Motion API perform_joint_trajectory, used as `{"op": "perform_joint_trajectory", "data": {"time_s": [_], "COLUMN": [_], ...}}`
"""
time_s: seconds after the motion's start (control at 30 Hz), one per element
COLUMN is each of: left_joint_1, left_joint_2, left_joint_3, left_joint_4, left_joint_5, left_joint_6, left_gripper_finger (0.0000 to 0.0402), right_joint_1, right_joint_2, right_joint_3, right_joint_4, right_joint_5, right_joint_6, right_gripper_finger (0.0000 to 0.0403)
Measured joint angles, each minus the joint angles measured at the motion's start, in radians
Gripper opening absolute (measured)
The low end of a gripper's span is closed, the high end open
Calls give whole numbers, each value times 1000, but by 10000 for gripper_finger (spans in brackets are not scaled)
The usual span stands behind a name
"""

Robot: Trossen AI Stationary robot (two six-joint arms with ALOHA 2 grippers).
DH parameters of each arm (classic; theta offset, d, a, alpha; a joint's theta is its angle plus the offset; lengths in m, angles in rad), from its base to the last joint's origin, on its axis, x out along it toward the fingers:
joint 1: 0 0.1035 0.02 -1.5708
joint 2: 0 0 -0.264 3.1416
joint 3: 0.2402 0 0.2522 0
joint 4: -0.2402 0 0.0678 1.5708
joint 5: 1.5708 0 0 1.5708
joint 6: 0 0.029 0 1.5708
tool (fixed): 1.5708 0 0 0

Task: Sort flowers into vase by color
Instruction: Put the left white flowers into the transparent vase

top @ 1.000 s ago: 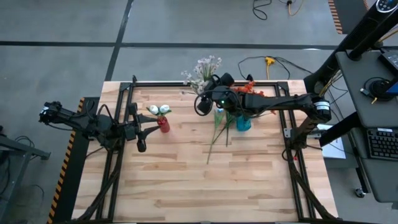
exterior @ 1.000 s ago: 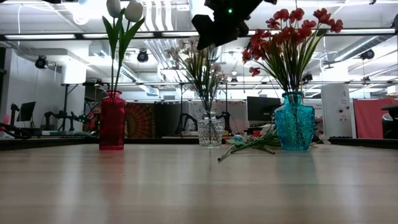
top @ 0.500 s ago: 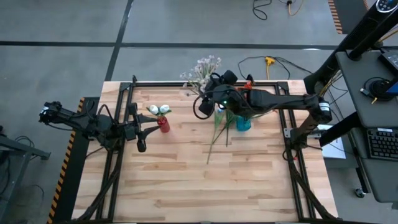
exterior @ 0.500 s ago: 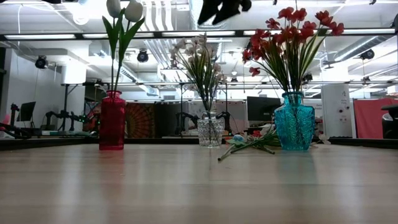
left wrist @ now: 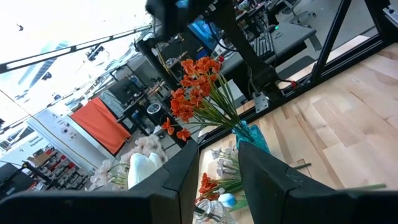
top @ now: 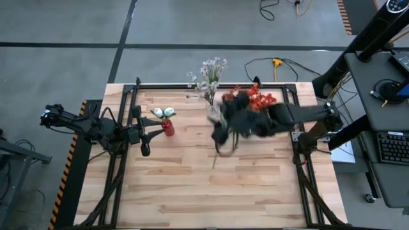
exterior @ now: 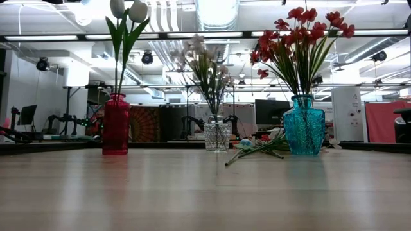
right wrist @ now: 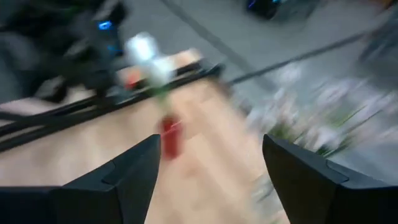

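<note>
Wooden worktop carries three vases: the red vase with white tulips, the clear vase with pale sprays, the teal vase with orange-red blooms. Loose flowers lie on the boards just beside the teal vase, their long axis running from blooms near the vase to stalk tips toward the worktop's middle. The right hand, blurred, hovers above them, fingers spread and empty. A good pick, I judge, closes across one stalk only. The left hand waits beside the red vase, fingers a little apart, holding nothing.
</note>
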Motion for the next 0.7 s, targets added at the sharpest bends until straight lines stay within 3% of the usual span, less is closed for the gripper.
{"op": "perform_joint_trajectory", "data": {"time_s": [0.23, 0.4, 0.5, 0.7], "left_joint_1": [0, 0, 0, 0], "left_joint_2": [0, 0, 0, 0], "left_joint_3": [0, 0, 0, 0], "left_joint_4": [1, 10, 24, 36], "left_joint_5": [0, 0, 0, 0], "left_joint_6": [-6, -18, -22, -24], "left_gripper_finger": [97, 97, 97, 97], "right_joint_1": [153, 197, 195, 192], "right_joint_2": [83, 180, 223, 262], "right_joint_3": [14, 4, -14, -146], "right_joint_4": [-196, -502, -667, -598], "right_joint_5": [-175, -207, -170, -123], "right_joint_6": [483, 803, 950, 1068], "right_gripper_finger": [251, 237, 233, 231]}}
